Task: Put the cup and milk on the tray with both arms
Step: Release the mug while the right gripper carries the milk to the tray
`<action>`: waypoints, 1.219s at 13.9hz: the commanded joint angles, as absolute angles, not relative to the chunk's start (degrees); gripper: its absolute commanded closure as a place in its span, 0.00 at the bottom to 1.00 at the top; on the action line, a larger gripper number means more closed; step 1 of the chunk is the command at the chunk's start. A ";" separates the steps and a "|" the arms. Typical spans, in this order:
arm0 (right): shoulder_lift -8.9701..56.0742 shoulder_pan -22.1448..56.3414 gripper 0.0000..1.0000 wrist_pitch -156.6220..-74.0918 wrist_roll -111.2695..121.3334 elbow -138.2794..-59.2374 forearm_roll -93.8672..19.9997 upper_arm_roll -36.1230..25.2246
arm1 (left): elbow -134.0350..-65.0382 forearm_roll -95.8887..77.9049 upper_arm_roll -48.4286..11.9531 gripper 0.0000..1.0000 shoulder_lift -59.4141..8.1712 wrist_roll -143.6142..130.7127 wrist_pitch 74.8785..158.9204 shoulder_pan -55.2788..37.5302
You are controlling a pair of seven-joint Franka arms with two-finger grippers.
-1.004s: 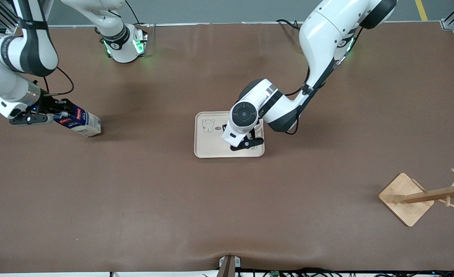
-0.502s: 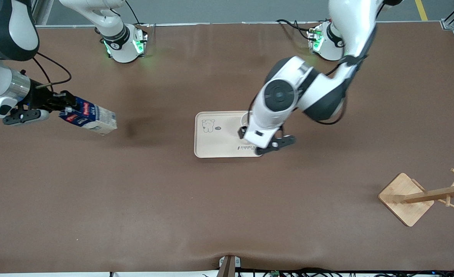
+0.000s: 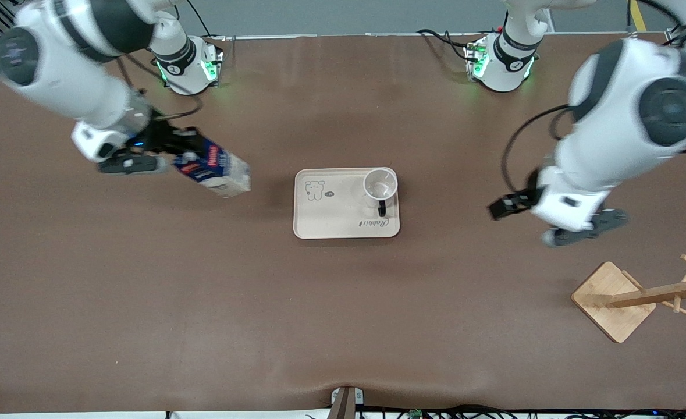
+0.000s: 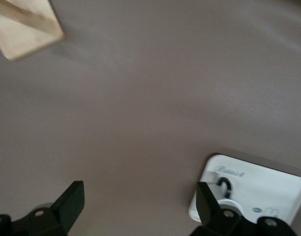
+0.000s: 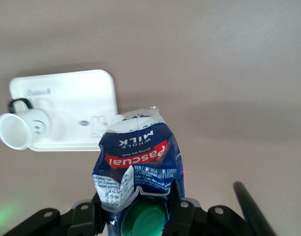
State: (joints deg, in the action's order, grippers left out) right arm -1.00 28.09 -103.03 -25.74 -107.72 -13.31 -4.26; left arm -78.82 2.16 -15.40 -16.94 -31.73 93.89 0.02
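Observation:
The white cup [image 3: 380,186] stands upright on the cream tray [image 3: 331,218], at the tray's end toward the left arm, with its black handle pointing to the front camera. My left gripper [image 3: 581,233] is open and empty, over bare table between the tray and the wooden rack. In the left wrist view its gripper [image 4: 138,206] is wide open, with the tray [image 4: 273,184] and cup [image 4: 230,202] beside one finger. My right gripper [image 3: 168,156] is shut on the blue milk carton [image 3: 214,170], held tilted over the table toward the right arm's end, apart from the tray. The right wrist view shows the milk [image 5: 138,157], tray [image 5: 76,103] and cup [image 5: 17,129].
A wooden rack [image 3: 613,299] with pegs stands near the front camera at the left arm's end; its base also shows in the left wrist view [image 4: 22,27]. The arm bases with green lights stand along the table's back edge.
My left gripper let go of the cup on the tray and swung away toward the left arm's end. My right gripper carried the milk closer to the tray.

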 commanded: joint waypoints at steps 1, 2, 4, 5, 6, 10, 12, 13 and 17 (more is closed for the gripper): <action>10.17 35.92 1.00 -104.57 -35.74 -98.62 -13.10 -5.36 | -80.16 3.08 -16.08 0.00 -13.63 -28.39 92.47 4.55; 12.20 38.64 1.00 -108.07 -38.03 -98.61 -12.49 -5.36 | -80.16 3.16 -16.00 0.00 -13.10 -27.43 91.94 5.96; 16.68 43.39 1.00 -112.75 -43.21 -98.70 -10.56 -5.36 | -80.24 3.16 -15.91 0.00 -11.43 -24.19 91.41 8.60; 18.18 45.16 1.00 -113.72 -46.46 -98.61 -8.81 -5.36 | -80.16 3.16 -15.91 0.00 -10.99 -21.56 91.41 10.01; 18.98 45.87 1.00 -114.51 -48.50 -98.61 -6.87 -5.27 | -80.16 3.16 -15.82 0.00 -10.73 -19.45 91.41 10.80; 21.26 46.67 1.00 -116.18 -49.39 -98.44 -5.80 -5.27 | -80.07 3.16 -16.00 0.00 -8.36 -14.08 91.41 13.62; 23.28 48.86 1.00 -119.69 -53.59 -98.53 -5.71 -5.36 | -80.24 3.08 -15.56 0.00 -5.37 -12.13 91.32 13.97; 23.99 49.22 1.00 -120.05 -54.14 -98.53 -5.02 -5.36 | -80.24 3.08 -13.64 0.00 -5.01 -11.69 90.19 13.19; 24.34 49.92 0.00 -119.97 -58.70 -98.53 -2.38 -5.45 | -81.56 3.08 -7.66 0.00 -1.94 -5.82 85.70 8.71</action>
